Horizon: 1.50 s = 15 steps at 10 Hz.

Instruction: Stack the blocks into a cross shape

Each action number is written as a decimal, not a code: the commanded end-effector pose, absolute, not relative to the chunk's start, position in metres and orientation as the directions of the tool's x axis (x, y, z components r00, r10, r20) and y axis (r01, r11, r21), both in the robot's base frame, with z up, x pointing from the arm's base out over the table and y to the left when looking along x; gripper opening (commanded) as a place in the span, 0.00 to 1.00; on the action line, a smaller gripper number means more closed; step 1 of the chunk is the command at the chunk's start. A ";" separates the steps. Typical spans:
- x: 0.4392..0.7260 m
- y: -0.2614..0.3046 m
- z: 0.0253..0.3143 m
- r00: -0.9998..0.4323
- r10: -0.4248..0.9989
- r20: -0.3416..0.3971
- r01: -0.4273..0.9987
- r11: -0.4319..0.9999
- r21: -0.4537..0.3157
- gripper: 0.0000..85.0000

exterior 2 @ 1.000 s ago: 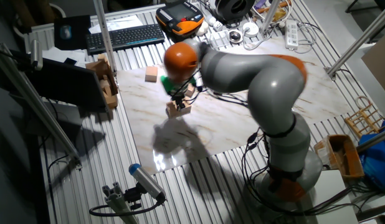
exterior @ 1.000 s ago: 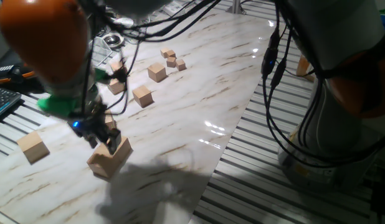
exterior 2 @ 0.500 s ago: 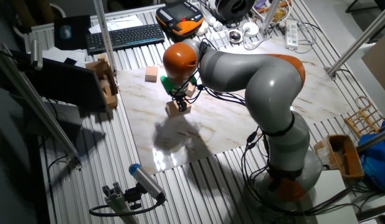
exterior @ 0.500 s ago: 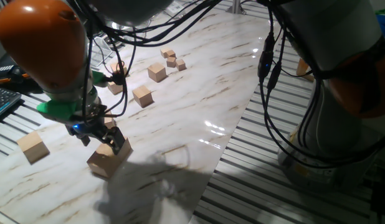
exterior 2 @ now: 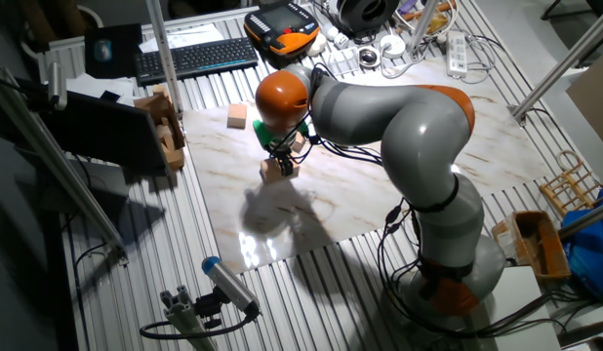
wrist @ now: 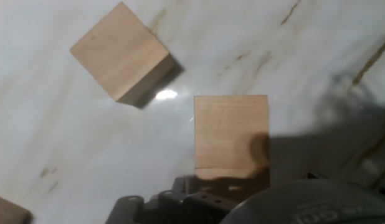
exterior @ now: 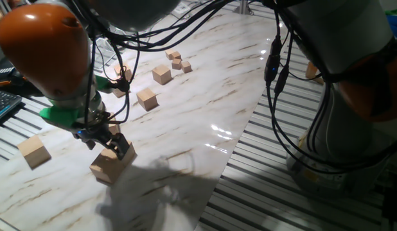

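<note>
One large tan block (exterior: 110,167) lies on the marble table (exterior: 205,96) near its front left, and it fills the middle of the hand view (wrist: 231,134). My gripper (exterior: 109,144) hangs just above it, open, with a dark finger on either side and nothing held. A second large block (wrist: 121,53) lies tilted close by. A third (exterior: 34,152) sits apart to the left near the table edge. In the other fixed view the gripper (exterior 2: 282,154) hovers over the block (exterior 2: 276,171).
Medium wooden cubes (exterior: 146,98) (exterior: 162,76) and tiny cubes (exterior: 177,61) lie farther back on the marble. A keyboard (exterior: 2,106) lies off the left edge. Slatted metal (exterior: 263,186) borders the marble on the right. The arm's cables (exterior: 275,70) hang there.
The gripper has hardly moved and is still over the block beneath it. That block stays where it was.
</note>
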<state>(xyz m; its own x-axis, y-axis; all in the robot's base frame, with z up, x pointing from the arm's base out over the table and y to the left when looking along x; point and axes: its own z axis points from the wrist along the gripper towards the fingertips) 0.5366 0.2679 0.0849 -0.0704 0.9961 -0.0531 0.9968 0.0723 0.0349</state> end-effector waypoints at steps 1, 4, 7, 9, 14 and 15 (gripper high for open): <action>0.538 0.268 0.082 -0.069 0.996 -0.052 0.997 0.071 0.035 1.00; 0.539 0.266 0.075 -0.045 0.998 -0.050 0.999 0.046 0.029 1.00; 0.541 0.267 0.067 -0.040 0.998 -0.041 0.998 0.042 0.037 1.00; 0.541 0.267 0.062 -0.037 0.999 -0.040 0.999 0.039 0.037 1.00; 0.541 0.265 0.053 -0.036 0.999 -0.034 0.999 0.037 0.039 1.00; 0.541 0.265 0.051 -0.036 0.999 -0.030 0.999 0.037 0.039 1.00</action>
<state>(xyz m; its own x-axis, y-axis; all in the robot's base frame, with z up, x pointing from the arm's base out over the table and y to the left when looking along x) 0.5408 0.2647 0.0511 -0.0357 0.9989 -0.0306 0.9985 0.0369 0.0395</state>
